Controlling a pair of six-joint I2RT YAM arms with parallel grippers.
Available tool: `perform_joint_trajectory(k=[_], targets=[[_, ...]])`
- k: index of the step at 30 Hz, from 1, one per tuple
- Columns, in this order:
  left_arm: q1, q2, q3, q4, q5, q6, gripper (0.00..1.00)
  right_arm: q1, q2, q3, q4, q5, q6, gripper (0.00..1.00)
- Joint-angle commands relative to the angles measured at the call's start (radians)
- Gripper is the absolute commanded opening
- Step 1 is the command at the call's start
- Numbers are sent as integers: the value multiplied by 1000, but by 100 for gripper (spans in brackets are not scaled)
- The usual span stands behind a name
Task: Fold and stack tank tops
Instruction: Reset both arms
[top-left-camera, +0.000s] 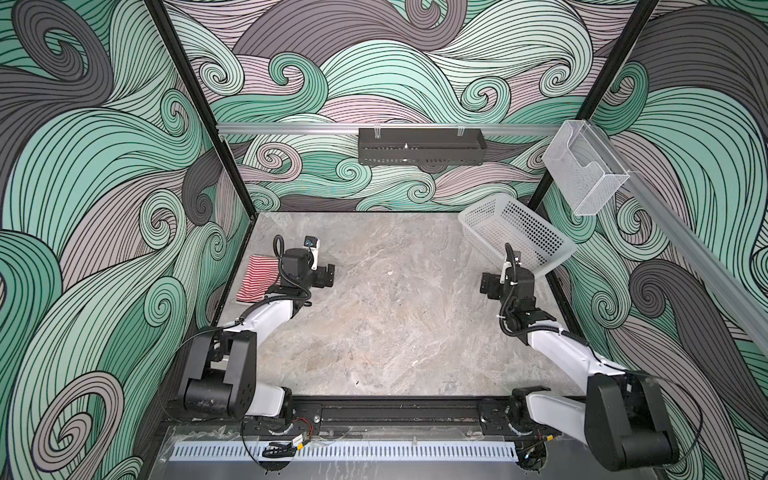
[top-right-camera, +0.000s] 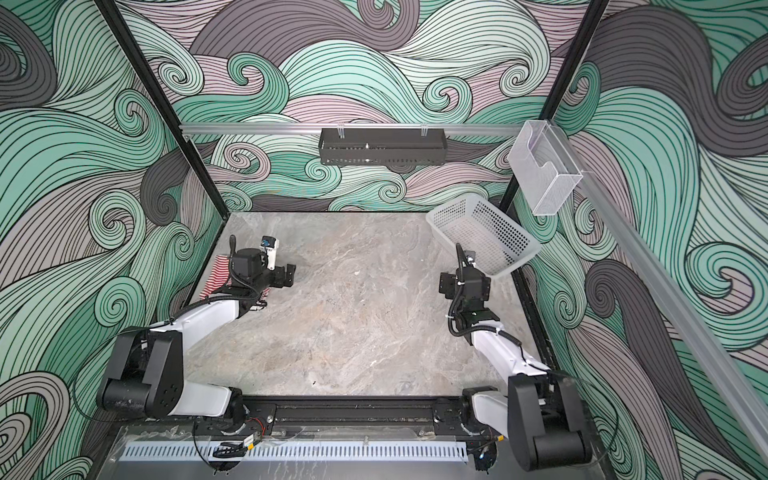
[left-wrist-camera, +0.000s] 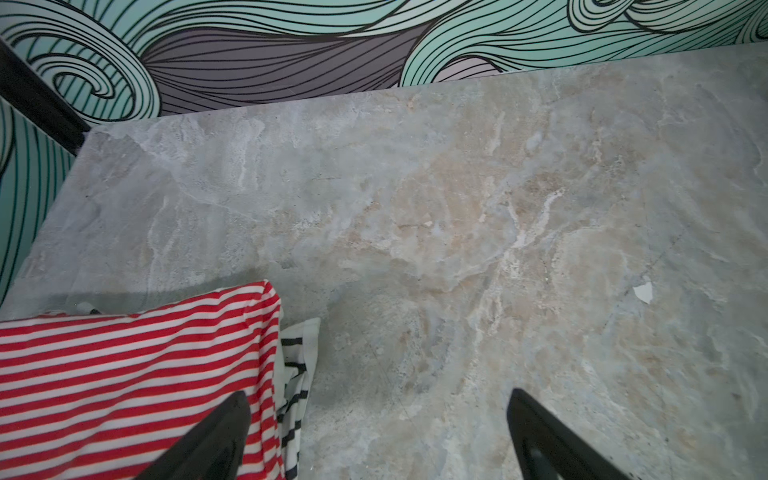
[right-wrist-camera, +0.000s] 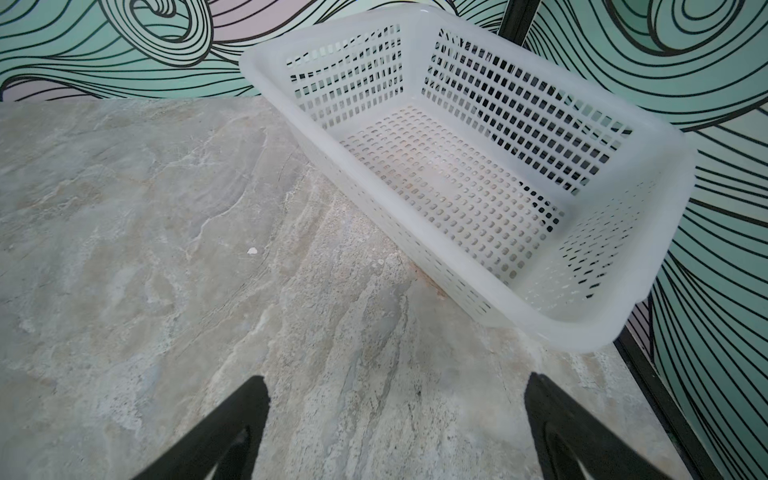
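1. Tank tops: two striped tops lie in one stack near the left edge of the table (top-left-camera: 395, 324) (top-right-camera: 353, 332) (left-wrist-camera: 498, 208) (right-wrist-camera: 145, 208), about midway back.
2. The red-and-white tank top (top-left-camera: 254, 277) (top-right-camera: 216, 274) (left-wrist-camera: 124, 374) is folded into a rough rectangle and lies on top. In both top views the left arm covers part of it.
3. The black-and-white tank top (left-wrist-camera: 296, 374) lies underneath. Only a narrow strip of its edge shows, on the side facing the middle of the table, and only in the left wrist view.
4. The left gripper (top-left-camera: 326, 276) (top-right-camera: 286, 274) (left-wrist-camera: 378, 397) hangs just beside the stack, on the side toward the table's middle. Its fingers are spread wide with nothing between them. In the wrist view one finger shows in front of the red stripes and the other over bare table. It does not touch the cloth.
5. The right gripper (top-left-camera: 488, 286) (top-right-camera: 446, 284) (right-wrist-camera: 397, 381) is at the right side of the table, well apart from the stack. Its fingers are also spread wide, with only bare table between them.
6. A white perforated plastic basket (top-left-camera: 511, 232) (top-right-camera: 482, 232) (right-wrist-camera: 519, 112) sits at the far right corner, just beyond the right gripper. It looks tipped, its outer side raised against the right wall.
7. The table has a grey and beige marble pattern, with a small white chip (top-left-camera: 390, 273) (left-wrist-camera: 643, 291) (right-wrist-camera: 252, 250) near its middle.
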Motion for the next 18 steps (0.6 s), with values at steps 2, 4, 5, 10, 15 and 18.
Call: perform_joint_trajectory(k=[2,4,5,10,15,18], targets=[[5,-7,0,99,-35,9,99,-40,85,-14,173,-113,-40,96],[7,-5,-5,117,-26,9,99,-41,119,-18,218,-135,-61,96],[7,1,2,115,-23,9,99,-41,140,-24,254,-142,-67,96],[13,102,40,192,-36,20,99,-58,238,-31,367,-186,-61,96],[28,157,35,259,-14,29,99,-73,279,-51,425,-232,-61,96],[35,231,-7,386,0,35,99,-81,333,-120,618,-248,-59,97]])
